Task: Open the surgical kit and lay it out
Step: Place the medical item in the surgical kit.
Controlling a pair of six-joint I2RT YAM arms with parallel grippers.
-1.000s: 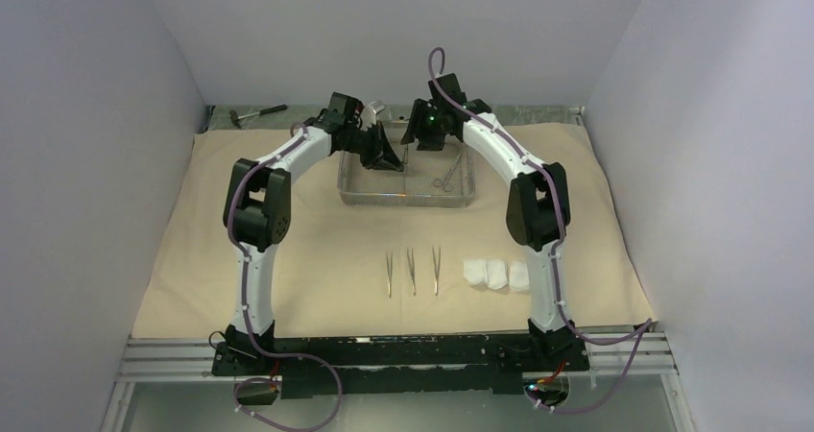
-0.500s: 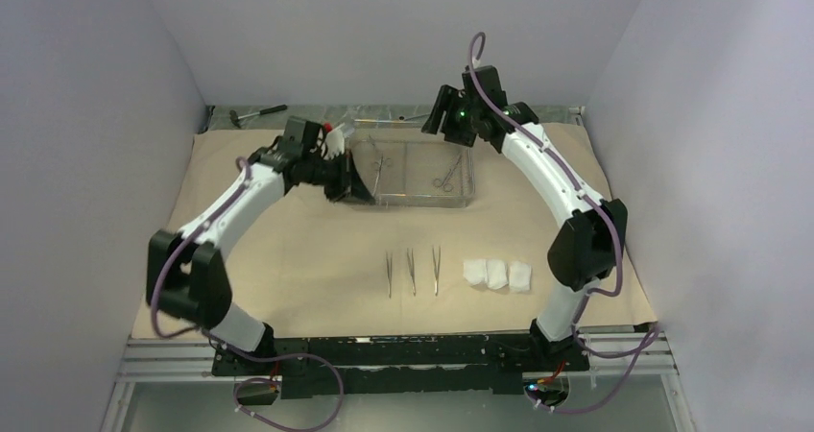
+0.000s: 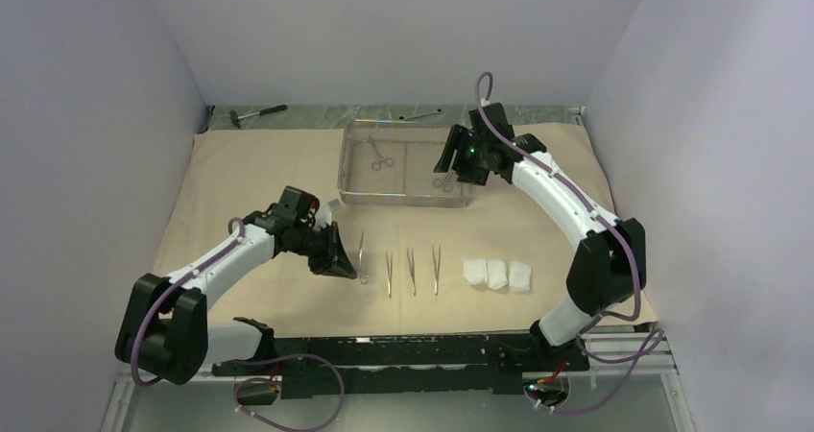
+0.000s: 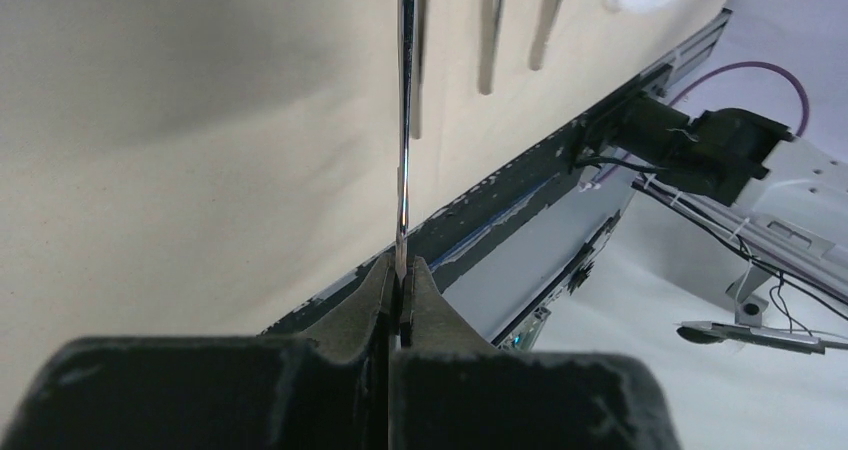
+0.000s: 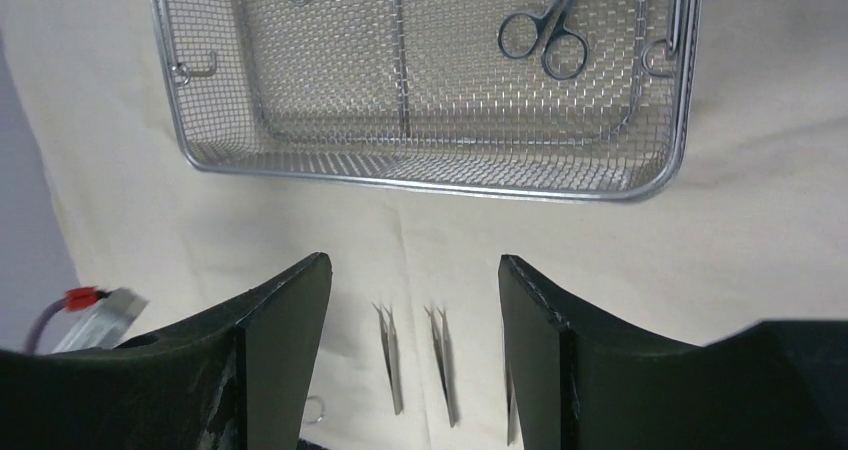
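The tan wrap sheet (image 3: 240,178) lies spread over the table. The steel mesh tray (image 3: 407,201) stands at the back centre and holds two ring-handled clamps (image 3: 380,154) (image 3: 445,177). My left gripper (image 3: 338,255) is shut on a third clamp (image 3: 361,255), low over the sheet just left of three tweezers (image 3: 411,271). In the left wrist view the clamp (image 4: 404,160) shows edge-on between the shut jaws. Three white gauze pads (image 3: 496,275) lie right of the tweezers. My right gripper (image 3: 454,166) is open and empty above the tray's right half (image 5: 420,184).
A dark-handled hammer (image 3: 257,114) and a thin wrench (image 3: 420,115) lie on the bare strip behind the sheet. The arms' base rail (image 3: 403,350) runs along the near edge. Grey walls close in both sides.
My left gripper has carried a clamp from the tray forward and down to the spot left of the tweezers. My right gripper has risen and moved over the tray's right half.
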